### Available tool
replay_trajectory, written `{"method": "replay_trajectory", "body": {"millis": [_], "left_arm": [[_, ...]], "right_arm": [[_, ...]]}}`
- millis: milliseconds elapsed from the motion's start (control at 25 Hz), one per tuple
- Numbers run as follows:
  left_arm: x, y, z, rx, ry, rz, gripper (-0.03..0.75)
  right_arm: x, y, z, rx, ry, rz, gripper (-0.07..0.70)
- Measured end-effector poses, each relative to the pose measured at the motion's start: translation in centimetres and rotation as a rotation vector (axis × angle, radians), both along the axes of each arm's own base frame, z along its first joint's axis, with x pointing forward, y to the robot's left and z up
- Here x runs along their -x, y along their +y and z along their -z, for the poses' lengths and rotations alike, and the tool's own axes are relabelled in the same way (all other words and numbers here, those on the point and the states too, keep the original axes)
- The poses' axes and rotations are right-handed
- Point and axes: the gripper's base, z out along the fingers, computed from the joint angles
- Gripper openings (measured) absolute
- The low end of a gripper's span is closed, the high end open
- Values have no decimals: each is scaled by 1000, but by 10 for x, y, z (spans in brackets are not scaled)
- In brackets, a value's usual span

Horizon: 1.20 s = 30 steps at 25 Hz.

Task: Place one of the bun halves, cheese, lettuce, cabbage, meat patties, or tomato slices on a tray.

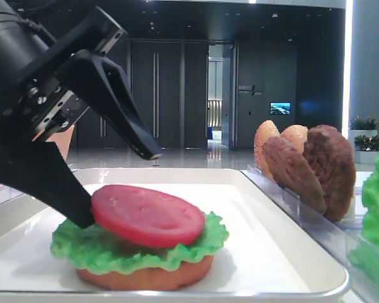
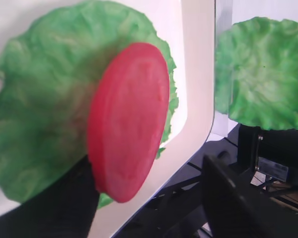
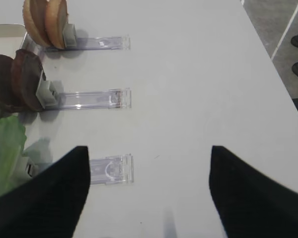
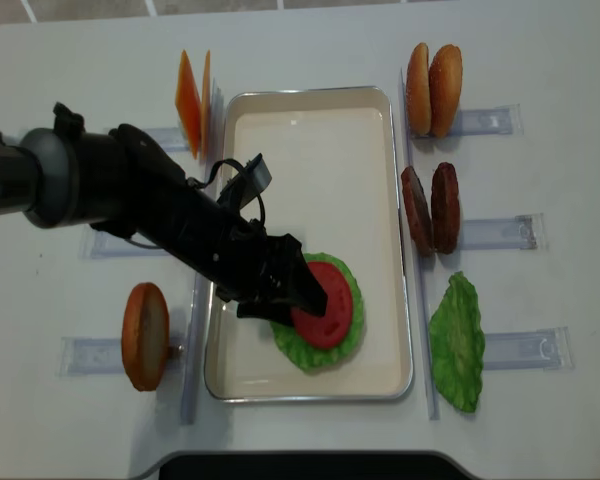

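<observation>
The tray (image 4: pixel 310 120) lies at the middle of the white table (image 4: pixel 540 40), and near its front end sits a stack: a bun half (image 1: pixel 145 276) at the bottom, the lettuce (image 4: pixel 300 352) spread over it, a tomato slice (image 4: pixel 328 303) on top; the left gripper (image 4: pixel 302 285) reaches in from the left with its fingers spread apart, one finger (image 1: pixel 50 183) touching the slice's edge and the other raised clear above it, so the slice is not pinched.

Right of the tray, clear holders carry upright pairs: two bun halves (image 4: pixel 433 88) at the far end, two meat patties (image 4: pixel 430 207) in the middle, and a second lettuce leaf (image 4: pixel 457 342) nearest the front; on the left stand the cheese slices (image 4: pixel 192 105) and a single bun half (image 4: pixel 145 335) (each in its own holder). The arm's dark body crosses the tray's left rim and hides part of it.

The overhead view alone shows the whole layout; the low side view alone shows the bun under the leaf; the left wrist view shows the tomato tilted slightly off the leaf's centre; the right wrist view shows the right gripper (image 3: pixel 149 191) parted wide, holding nothing, over bare table beside the holders.
</observation>
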Motion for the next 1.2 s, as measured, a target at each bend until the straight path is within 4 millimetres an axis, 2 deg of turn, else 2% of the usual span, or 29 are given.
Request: {"method": "replay_trajectory", "body": {"millis": [120, 320, 560, 800, 960, 1080, 1200], "left_arm": [[2, 3, -2, -29, 9, 9, 533], [6, 9, -20, -63, -25, 19, 542], [5, 17, -53, -163, -90, 73, 544], [6, 34, -96, -355, -138, 137, 544], [2, 48, -123, -514, -188, 84, 544], [4, 55, -136, -565, -228, 32, 544], [5, 57, -139, -568, -228, 22, 544]], "right_arm": [[0, 0, 0, 0, 0, 0, 483], [0, 0, 0, 0, 0, 0, 483], [0, 0, 0, 0, 0, 0, 483], [0, 0, 0, 0, 0, 0, 482], [0, 0, 0, 0, 0, 0, 482], [0, 0, 0, 0, 0, 0, 482], [0, 0, 0, 0, 0, 0, 482]]}}
